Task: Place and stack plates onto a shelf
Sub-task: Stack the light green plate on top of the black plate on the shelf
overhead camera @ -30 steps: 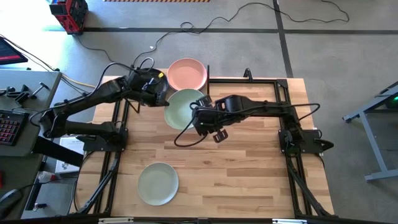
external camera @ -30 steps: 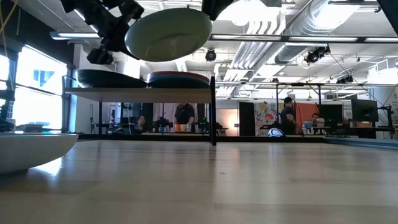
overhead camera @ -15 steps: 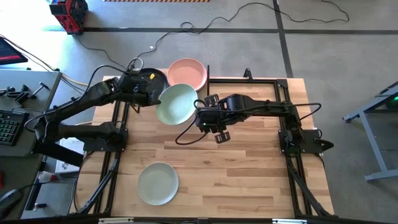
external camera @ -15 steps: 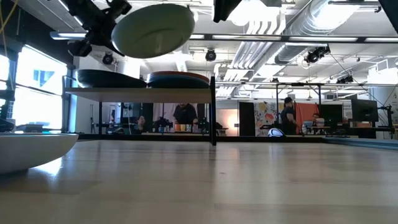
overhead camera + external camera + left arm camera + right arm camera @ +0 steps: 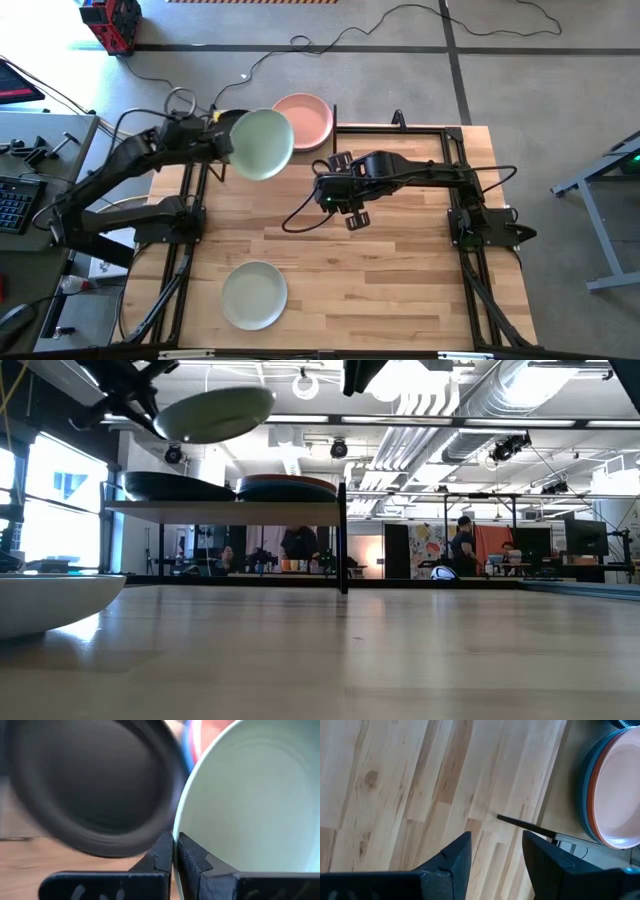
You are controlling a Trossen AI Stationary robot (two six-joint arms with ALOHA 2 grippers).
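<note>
My left claw (image 5: 173,855) is clenched on the rim of a pale cream-green plate (image 5: 262,143), holding it in the air above the shelf (image 5: 225,510) at the far left corner of the bench (image 5: 400,270). The plate is tilted and hangs over a black plate (image 5: 90,785) resting on the shelf's left half. On the shelf's right half sits a stack with a pink plate (image 5: 305,118) on top; from my right wrist, orange-red and blue rims show beneath it. My right claw (image 5: 492,857) hovers released over bare bench wood near the middle, just beside the shelf, grasping nothing. A sage green plate (image 5: 254,294) lies flat on the bench near the front left, well apart from the shelf.
</note>
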